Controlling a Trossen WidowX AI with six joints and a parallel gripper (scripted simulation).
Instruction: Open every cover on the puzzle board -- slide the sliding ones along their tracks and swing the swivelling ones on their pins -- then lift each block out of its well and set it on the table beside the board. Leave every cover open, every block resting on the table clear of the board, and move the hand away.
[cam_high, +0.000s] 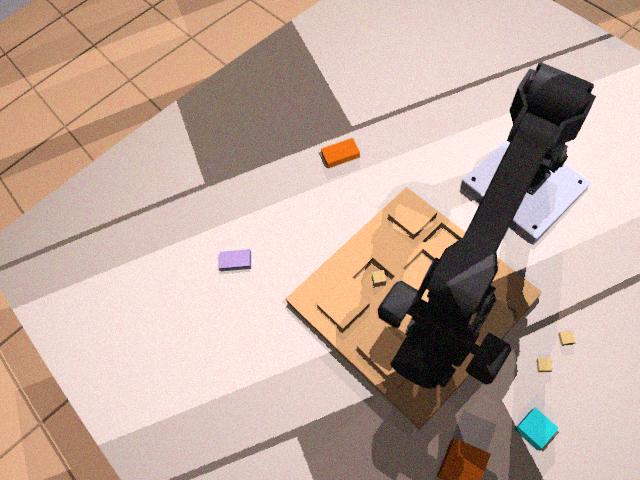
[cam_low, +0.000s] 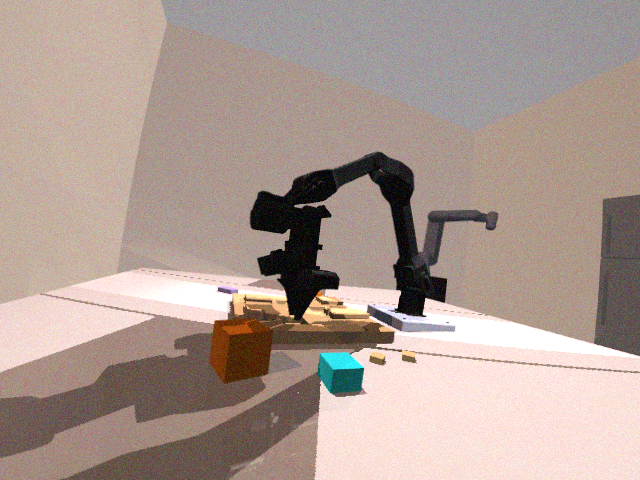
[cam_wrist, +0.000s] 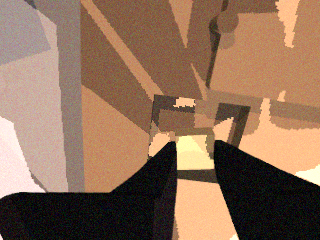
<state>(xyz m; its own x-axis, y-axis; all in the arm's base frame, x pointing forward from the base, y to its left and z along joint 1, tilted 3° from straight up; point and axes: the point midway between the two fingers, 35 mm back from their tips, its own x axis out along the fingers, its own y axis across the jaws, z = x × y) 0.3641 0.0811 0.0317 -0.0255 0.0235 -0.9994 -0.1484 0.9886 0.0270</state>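
Looks partly done, with two small blocks on the bench right of the board, a pale block pinched by the fingers at its well, and another pale piece left on the far side.

On the tabletop lies the tan square wood-like board, and in one well of it is a small pale-yellow block. In the exterior view, the orange cube and, to its right, the cyan rectangular block stand before the board; the purple flat block lies behind.
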